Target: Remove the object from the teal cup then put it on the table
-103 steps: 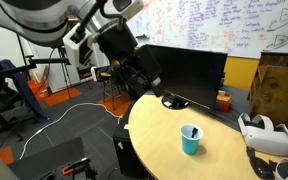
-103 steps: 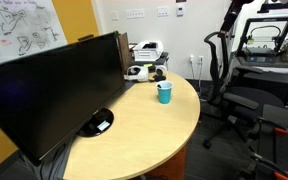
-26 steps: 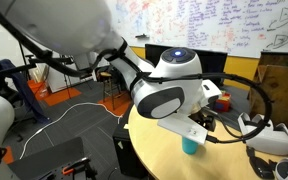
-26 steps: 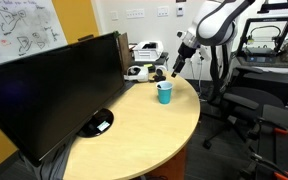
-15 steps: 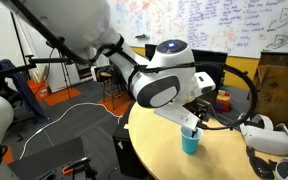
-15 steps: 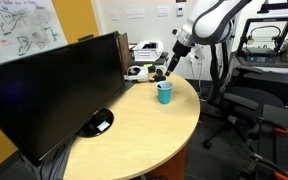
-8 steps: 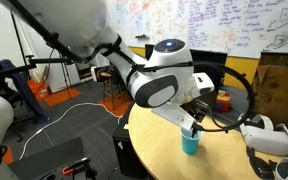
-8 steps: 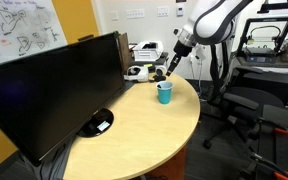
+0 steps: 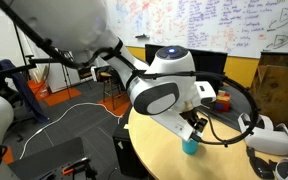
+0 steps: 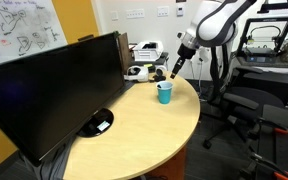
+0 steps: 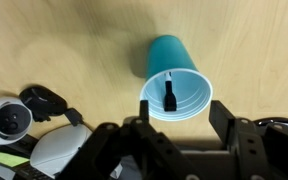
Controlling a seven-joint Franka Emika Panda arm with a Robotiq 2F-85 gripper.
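two jaws spread wide and empty, poised over the teal cup (image 11: pixel 174 75)

in the wrist view the jaws stand well apart on either side of the cup's rim, gripping nothing, likely held this wide so they can close inward on what is inside. the object (image 11: pixel 170 93), thin and dark, lies slanted within the cup, wholly below the jaws, so it is not yet lifted out. the cup stands upright on the bare yellow bench (image 11: pixel 44 40). in an exterior view the cup (image 10: pixel 164 93) sits near the bench's rounded edge, which gives the arm (image 10: pixel 189 45) room to come down steeply from above. the approach looks centred on the stick, as a narrow pinch would need. a white rounded device (image 11: pixel 9 118) lies near the cup, something to steer clear of when setting down.
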